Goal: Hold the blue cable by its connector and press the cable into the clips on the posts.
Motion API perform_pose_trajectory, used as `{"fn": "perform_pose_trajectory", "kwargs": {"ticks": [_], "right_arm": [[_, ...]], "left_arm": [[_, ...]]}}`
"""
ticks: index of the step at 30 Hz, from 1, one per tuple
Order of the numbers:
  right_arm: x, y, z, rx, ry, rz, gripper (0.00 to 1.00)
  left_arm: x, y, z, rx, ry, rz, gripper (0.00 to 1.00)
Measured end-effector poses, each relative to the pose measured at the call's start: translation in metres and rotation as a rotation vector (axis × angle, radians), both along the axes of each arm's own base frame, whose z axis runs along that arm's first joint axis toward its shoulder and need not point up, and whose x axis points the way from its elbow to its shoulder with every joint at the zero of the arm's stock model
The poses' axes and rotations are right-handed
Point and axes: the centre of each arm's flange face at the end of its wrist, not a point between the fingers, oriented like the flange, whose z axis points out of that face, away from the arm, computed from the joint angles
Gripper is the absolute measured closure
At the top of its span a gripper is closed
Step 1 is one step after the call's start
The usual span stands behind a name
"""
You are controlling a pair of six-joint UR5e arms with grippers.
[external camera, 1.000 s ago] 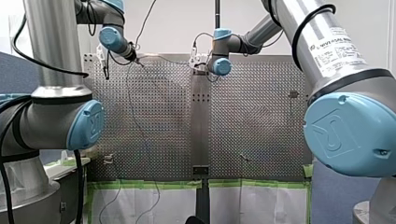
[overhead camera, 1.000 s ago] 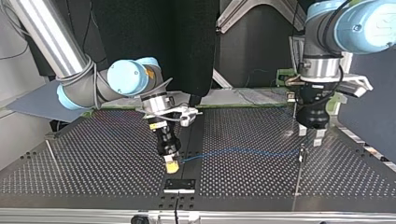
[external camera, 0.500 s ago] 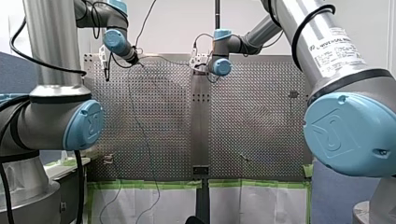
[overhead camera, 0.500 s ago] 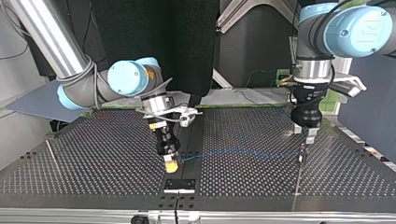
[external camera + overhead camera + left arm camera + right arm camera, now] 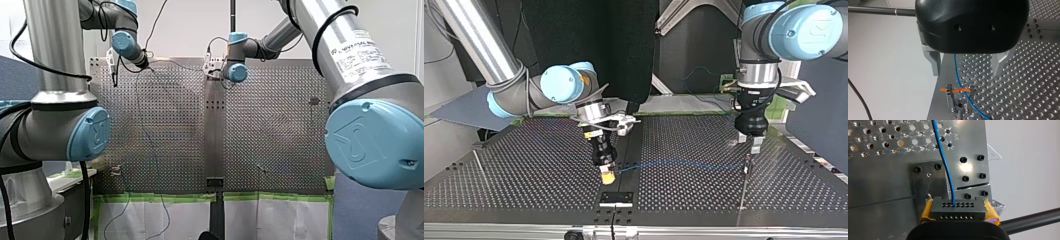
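Observation:
The thin blue cable (image 5: 679, 162) stretches low over the perforated table (image 5: 524, 170) between my two grippers. My right gripper (image 5: 608, 177) has yellow pads (image 5: 926, 210) shut on the grey connector (image 5: 958, 211), and the cable (image 5: 944, 162) leaves the connector's top. My left gripper (image 5: 967, 63) hangs open just above a post (image 5: 744, 185). The cable (image 5: 958, 75) runs between its metal fingers (image 5: 934, 62) without touching them. Below, it crosses the post's orange clip (image 5: 958, 89).
A second thin post (image 5: 479, 165) stands at the top view's left. A small plate (image 5: 616, 198) is bolted near that view's front edge. In the front view two short posts (image 5: 116, 170) (image 5: 260, 168) stand near the table's near edge, where green tape (image 5: 165, 198) runs.
My left gripper has turned on its wrist and shifted slightly to the top view's left, staying over the post. My right gripper and the connector have not moved.

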Motion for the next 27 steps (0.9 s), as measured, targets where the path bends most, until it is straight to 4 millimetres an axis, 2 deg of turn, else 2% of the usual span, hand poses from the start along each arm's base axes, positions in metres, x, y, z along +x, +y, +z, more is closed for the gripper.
{"fn": "perform_pose_trajectory", "kwargs": {"ticks": [27], "right_arm": [[0.0004, -0.0006, -0.0042, 0.005, 0.012, -0.002, 1.0]], "left_arm": [[-0.006, -0.0049, 0.0019, 0.039, 0.014, 0.038, 0.0]]}}
